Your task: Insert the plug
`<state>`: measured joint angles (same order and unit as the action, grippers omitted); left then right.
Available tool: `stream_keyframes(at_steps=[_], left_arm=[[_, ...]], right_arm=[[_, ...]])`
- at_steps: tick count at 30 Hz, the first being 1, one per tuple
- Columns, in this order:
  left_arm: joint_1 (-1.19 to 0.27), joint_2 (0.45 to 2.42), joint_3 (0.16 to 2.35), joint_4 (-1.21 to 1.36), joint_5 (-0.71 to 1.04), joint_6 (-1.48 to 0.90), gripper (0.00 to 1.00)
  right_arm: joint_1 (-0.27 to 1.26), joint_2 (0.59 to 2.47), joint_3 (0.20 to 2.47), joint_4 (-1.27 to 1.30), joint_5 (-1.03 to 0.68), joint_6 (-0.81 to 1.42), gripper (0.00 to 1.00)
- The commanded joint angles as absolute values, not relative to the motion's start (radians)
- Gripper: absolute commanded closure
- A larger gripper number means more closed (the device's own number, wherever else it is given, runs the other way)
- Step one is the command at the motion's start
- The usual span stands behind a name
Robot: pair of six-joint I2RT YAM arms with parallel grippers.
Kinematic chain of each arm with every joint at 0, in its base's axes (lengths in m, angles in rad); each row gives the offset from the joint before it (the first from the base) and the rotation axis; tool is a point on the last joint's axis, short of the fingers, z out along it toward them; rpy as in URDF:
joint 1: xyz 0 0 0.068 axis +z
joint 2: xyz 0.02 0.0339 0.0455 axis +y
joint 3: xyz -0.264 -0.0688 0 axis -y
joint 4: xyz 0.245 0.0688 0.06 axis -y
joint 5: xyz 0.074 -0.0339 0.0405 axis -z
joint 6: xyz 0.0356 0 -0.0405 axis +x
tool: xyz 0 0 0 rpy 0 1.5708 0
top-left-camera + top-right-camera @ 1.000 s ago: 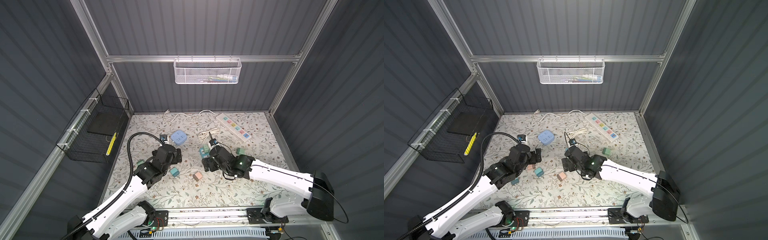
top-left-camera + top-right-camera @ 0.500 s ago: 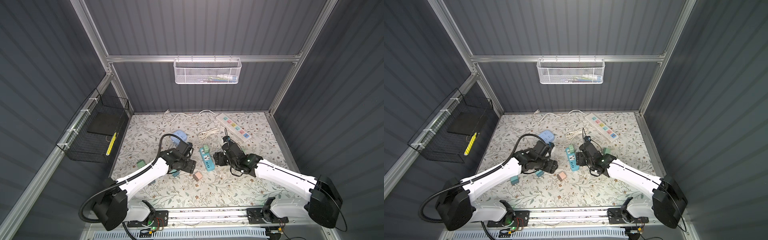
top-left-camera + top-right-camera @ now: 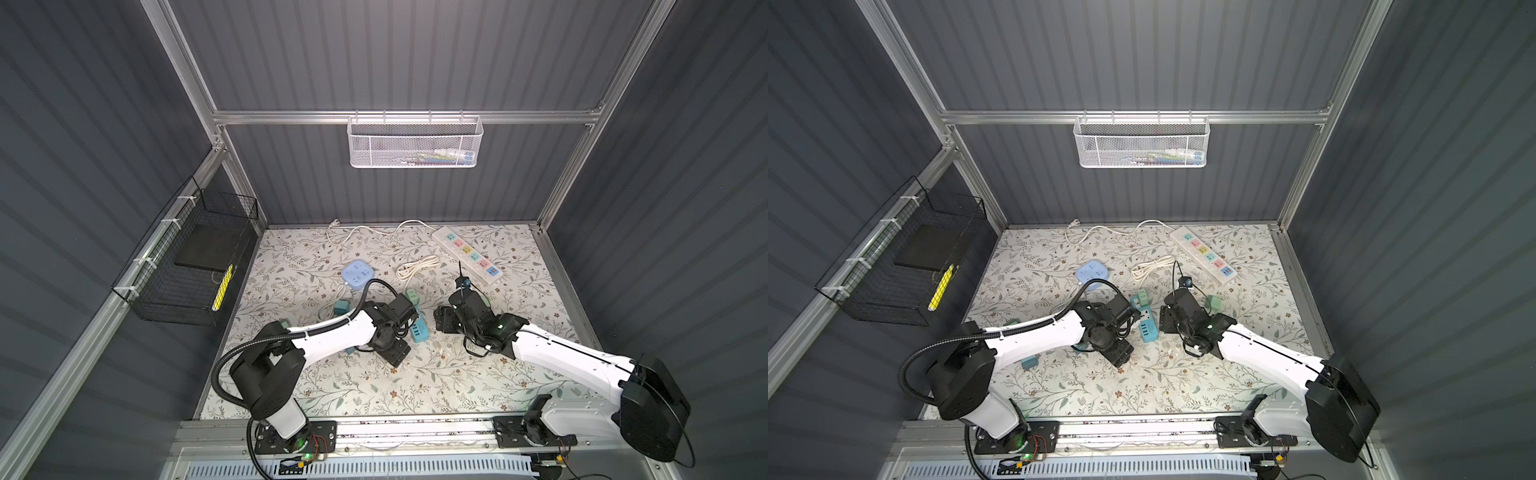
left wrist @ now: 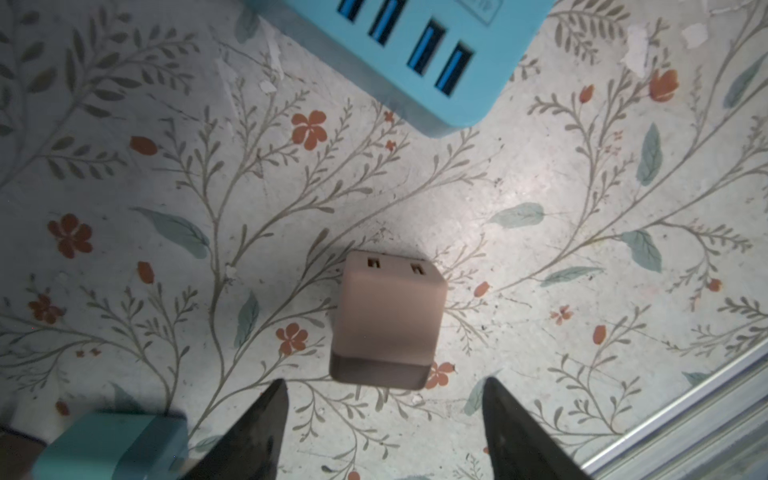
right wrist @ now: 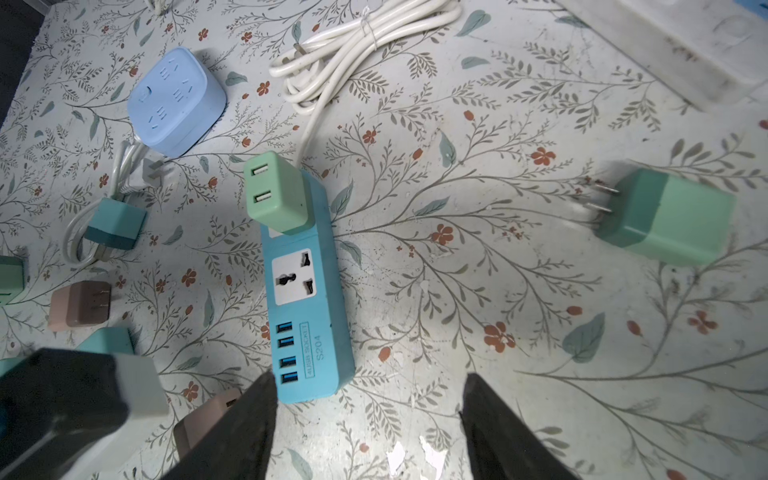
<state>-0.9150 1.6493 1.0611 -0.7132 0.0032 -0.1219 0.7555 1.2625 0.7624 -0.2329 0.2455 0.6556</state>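
While left arm [image 3: 332,336] reaches inward, left claw [image 4: 384,395] parted, near pink plug [image 4: 388,316]

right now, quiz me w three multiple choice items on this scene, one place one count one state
1. The upright green plug sits in:
A) the long white strip
B) the blue cube socket
C) the turquoise strip
2. Blue USB ports on the turquoise strip:
A) four
B) two
C) six
3. Near the pink plug, the left claw is:
A) shut on it
B) open, holding nothing
C) shut and empty

Answers: 1 C, it stands on that strip's end; 2 A, four slots show in a row; 3 B, its fingers stand apart and the pink plug lies loose on the mat.
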Motion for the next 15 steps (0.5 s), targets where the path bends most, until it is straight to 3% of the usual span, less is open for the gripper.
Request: stream_keyframes(at_steps=[1, 15], left_arm=[[-0.933, 1.672, 1.086, -0.732, 0.02, -0.067, 0.28], [-0.962, 1.752, 1.104, -0.692, -0.105, -0.056, 0.51]], right_arm=[[0.748, 1.262, 0.764, -0.24, 0.276, 0.673, 0.29], [0.736, 1.276, 0.773, -0.27, 0.27, 0.651, 0.26]])
